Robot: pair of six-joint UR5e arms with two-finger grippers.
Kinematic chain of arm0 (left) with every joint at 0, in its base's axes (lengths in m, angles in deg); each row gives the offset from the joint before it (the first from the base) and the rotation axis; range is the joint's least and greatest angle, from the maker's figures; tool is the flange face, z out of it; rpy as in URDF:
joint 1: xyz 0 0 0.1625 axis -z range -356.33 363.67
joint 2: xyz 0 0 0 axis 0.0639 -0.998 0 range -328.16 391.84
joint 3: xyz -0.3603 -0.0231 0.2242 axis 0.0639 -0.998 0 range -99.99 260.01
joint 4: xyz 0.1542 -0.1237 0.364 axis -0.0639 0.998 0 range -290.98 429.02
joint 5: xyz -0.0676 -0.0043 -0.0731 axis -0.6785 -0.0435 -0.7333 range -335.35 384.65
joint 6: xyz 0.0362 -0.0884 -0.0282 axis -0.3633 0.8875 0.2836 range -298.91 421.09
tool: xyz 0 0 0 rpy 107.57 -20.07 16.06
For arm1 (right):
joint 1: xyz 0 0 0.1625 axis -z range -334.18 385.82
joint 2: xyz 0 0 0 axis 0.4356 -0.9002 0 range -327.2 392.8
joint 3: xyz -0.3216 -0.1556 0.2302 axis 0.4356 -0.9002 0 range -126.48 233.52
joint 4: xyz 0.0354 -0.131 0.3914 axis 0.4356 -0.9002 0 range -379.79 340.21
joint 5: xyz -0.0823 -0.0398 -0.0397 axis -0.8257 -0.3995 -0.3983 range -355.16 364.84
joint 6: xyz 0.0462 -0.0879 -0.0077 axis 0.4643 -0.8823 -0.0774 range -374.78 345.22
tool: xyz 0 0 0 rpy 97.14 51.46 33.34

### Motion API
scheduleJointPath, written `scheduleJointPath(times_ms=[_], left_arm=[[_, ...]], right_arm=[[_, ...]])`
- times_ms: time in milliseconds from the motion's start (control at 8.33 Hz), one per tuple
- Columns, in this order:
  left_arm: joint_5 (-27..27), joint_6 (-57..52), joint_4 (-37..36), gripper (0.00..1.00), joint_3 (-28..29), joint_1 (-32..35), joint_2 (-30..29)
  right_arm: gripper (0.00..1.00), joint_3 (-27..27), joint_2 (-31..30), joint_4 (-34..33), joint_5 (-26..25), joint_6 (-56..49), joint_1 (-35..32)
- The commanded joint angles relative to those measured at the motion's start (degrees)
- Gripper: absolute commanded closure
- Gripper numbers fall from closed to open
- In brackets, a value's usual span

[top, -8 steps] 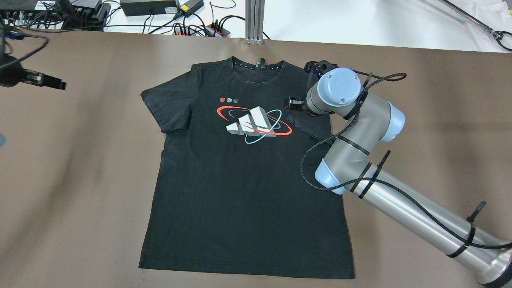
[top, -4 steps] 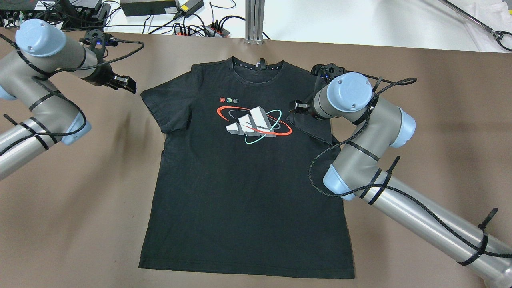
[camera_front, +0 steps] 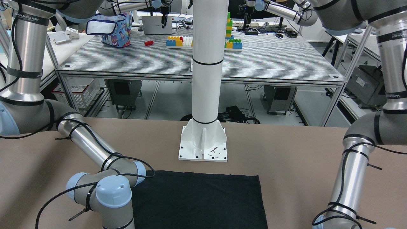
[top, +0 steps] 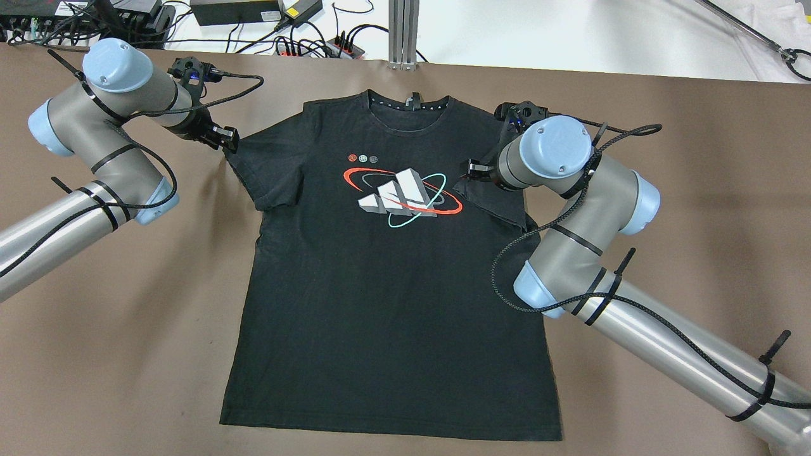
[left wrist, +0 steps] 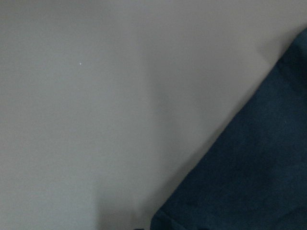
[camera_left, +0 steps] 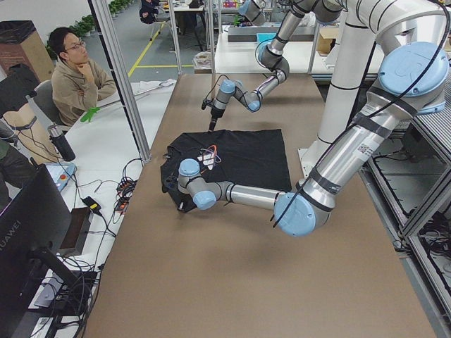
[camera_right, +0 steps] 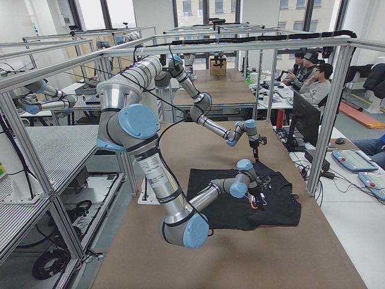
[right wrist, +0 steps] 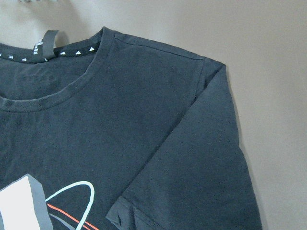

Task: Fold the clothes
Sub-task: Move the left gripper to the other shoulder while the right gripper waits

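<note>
Clothes: black T-shirt (top: 380, 285) flat, print up, on tabletop (top: 127, 316); folded sleeve (top: 491, 199) lies inward. Thin, limp, light; likely drags and wrinkles, so pinch hemmed edges. Left pincer (top: 227, 139) at flat sleeve (top: 253, 166), right pincer (top: 472, 171) over fold; left half open, cannot tell opening of right.

A black garment (camera_front: 197, 200) is lying flat on the brown table (camera_front: 286, 149), its far hem running just short of the base plate (camera_front: 190, 149) of the white pole (camera_front: 206, 63). The right arm (camera_front: 113, 190) is bending low over one corner of the cloth. The left arm (camera_front: 351, 171) is reaching to the opposite edge. Behind, a striped table (camera_front: 279, 60) is carrying coloured blocks (camera_front: 179, 41) and a patterned blue bag (camera_front: 116, 31).
</note>
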Motion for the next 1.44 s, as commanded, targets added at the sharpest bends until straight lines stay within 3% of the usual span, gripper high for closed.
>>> scheduleJointPath(times_ms=[0,120,240,360,600,840,960,1200,1320], left_arm=[[-0.06,-0.01,1.39,0.55,2.77,-0.33,-0.84],[-0.06,0.08,1.39,0.58,3.12,-0.33,-0.92],[-0.15,0.26,1.39,0.68,3.12,-0.33,-0.93],[-0.93,0.34,1.39,0.97,3.12,-0.24,-1.01],[-3.04,1.04,1.13,1.00,2.95,-0.07,-2.41],[-11.26,4.54,-2.80,1.00,-0.45,2.56,-6.18],[-11.74,8.22,-7.18,1.00,-5.09,2.31,-6.46],[-10.09,15.07,-9.25,1.00,-6.81,-0.05,-8.65],[-5.29,17.20,-9.07,1.00,-6.63,-3.29,-9.36]], right_arm=[[0.05,-0.01,-0.15,0.00,0.00,-0.08,0.09],[0.05,-0.01,-0.06,0.00,0.00,-0.08,0.17],[0.05,0.08,-0.06,0.00,0.00,0.01,0.26],[0.05,0.08,-0.06,0.00,0.00,0.01,0.44],[0.05,-0.01,-0.06,0.00,0.00,-0.08,0.44],[0.05,-0.01,-0.15,0.00,0.00,-0.17,0.44],[0.05,-0.01,-0.49,0.00,0.00,-0.34,0.44],[0.05,-0.10,-0.76,0.18,0.00,-0.43,0.44],[0.05,-0.10,-0.76,0.35,0.00,-0.52,0.44]])
